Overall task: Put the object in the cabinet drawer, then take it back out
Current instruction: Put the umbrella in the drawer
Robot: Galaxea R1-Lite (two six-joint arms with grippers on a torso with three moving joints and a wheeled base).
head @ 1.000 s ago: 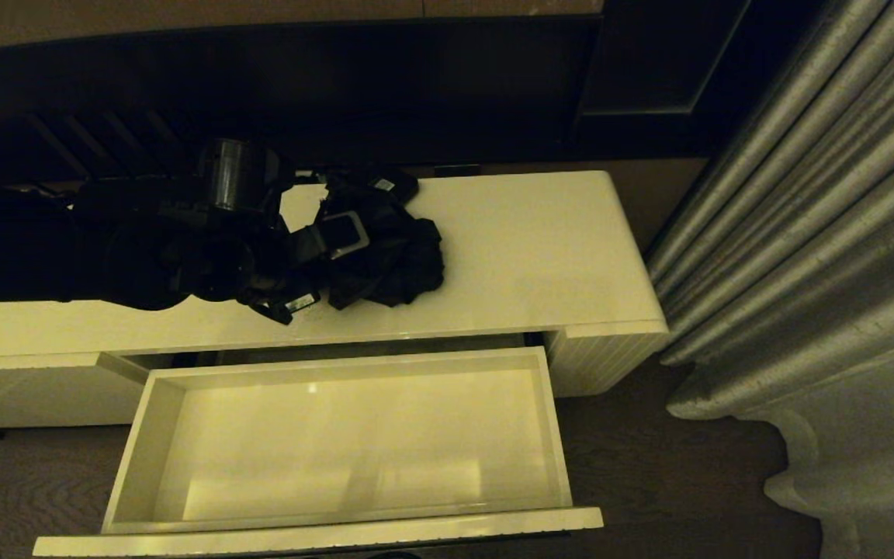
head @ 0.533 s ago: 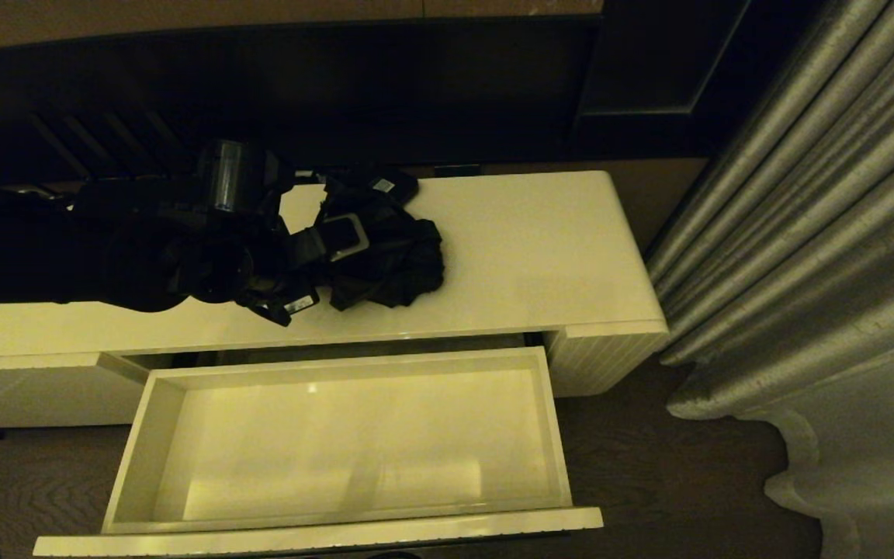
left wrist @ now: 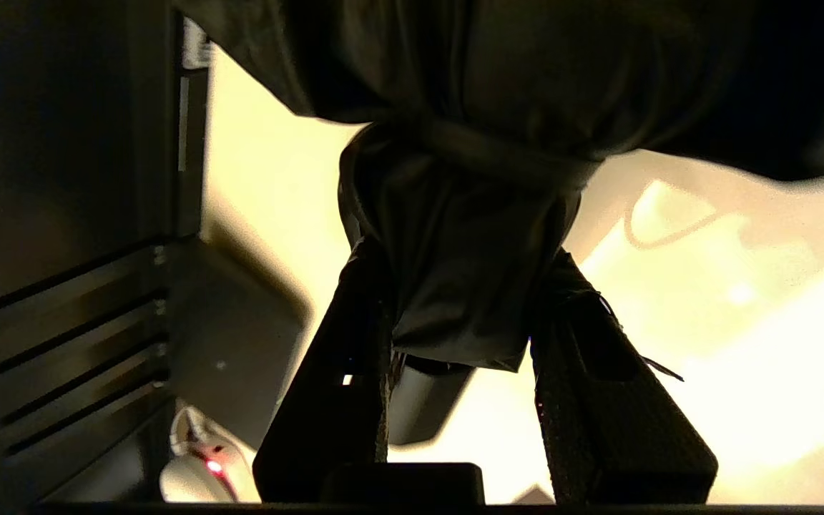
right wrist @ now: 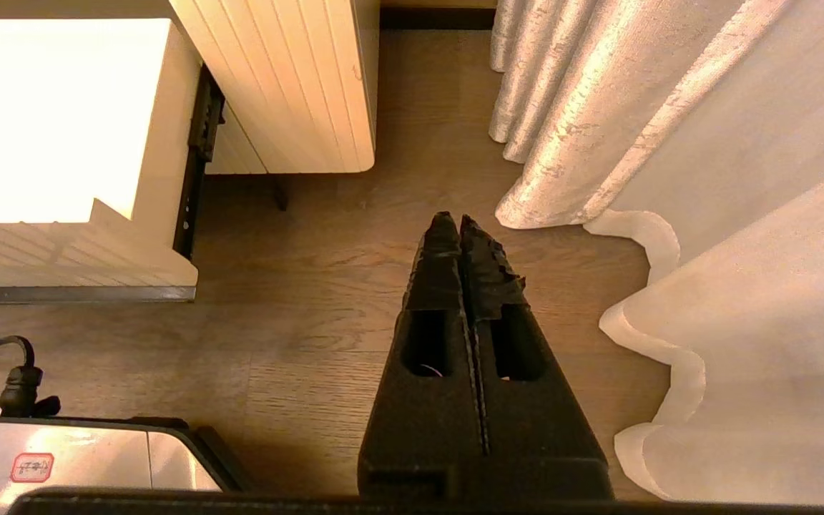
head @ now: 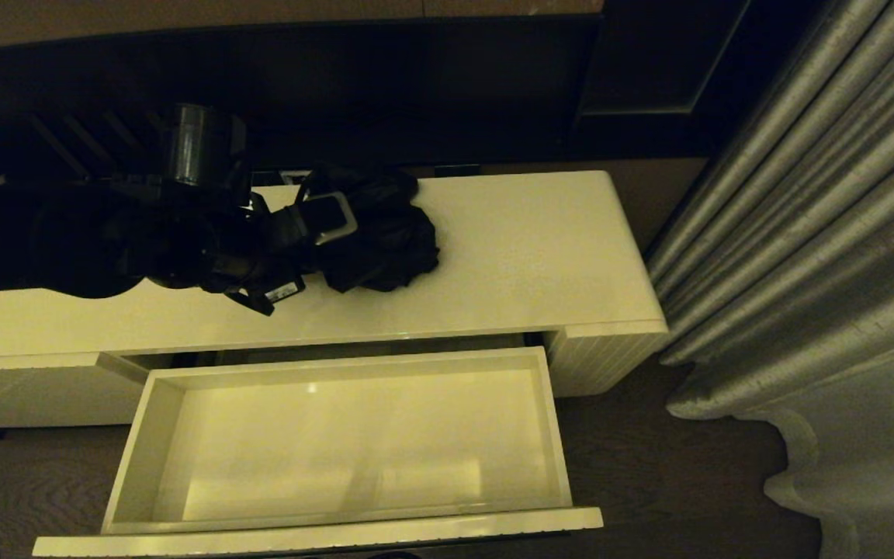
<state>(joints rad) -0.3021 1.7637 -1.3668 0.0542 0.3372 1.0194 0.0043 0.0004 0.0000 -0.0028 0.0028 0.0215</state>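
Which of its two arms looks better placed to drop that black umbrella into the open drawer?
The left. Its claw grips the black bunched-fabric folding umbrella on the cream cabinet top, above the open cream-white drawer. The right claw hangs shut near the floor.

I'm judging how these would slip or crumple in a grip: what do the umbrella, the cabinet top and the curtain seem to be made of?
Umbrella: thin black woven fabric, probably nylon or polyester; it bunches in loose, faintly shiny folds.
Cabinet top: cream, smooth and glossy, likely lacquered board; it reflects light.
Curtain: heavy silvery cloth with a satin sheen, hanging in deep pleats.
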